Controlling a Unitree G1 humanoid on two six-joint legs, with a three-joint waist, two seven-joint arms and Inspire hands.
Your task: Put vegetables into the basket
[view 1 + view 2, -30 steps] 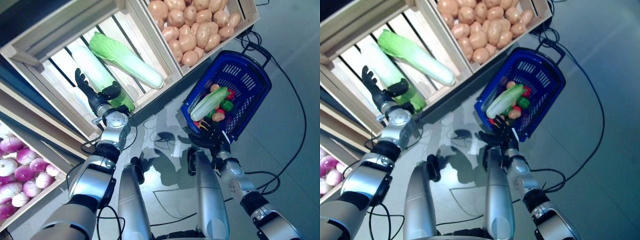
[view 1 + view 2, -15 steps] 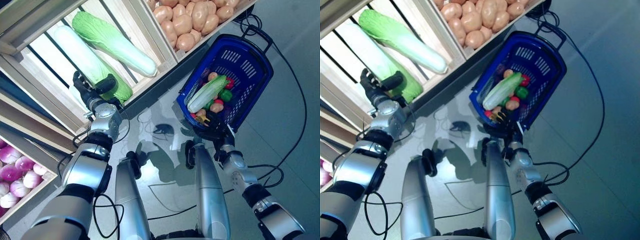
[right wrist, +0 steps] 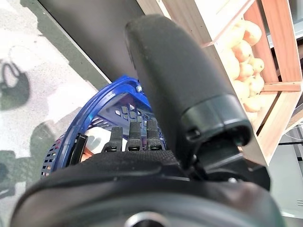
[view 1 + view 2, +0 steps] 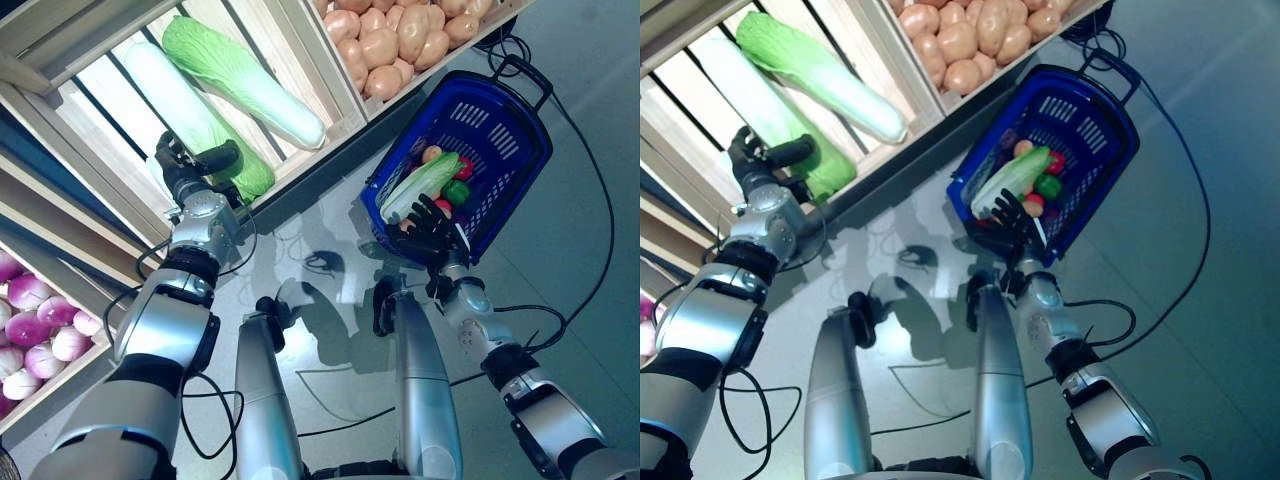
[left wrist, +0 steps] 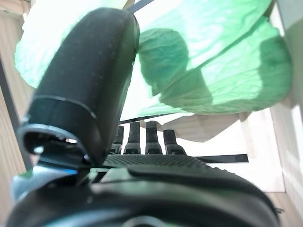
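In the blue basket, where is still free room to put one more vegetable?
The blue basket is free at its far end, by the handle. The near end is crowded: the cabbage, small vegetables and the right hand at the rim.

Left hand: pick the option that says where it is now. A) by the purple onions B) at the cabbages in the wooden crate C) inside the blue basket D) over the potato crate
B: the left hand is at the green leafy end of a cabbage in the slatted crate, its thumb over the leaves in the left wrist view; the basket is by the right hand.
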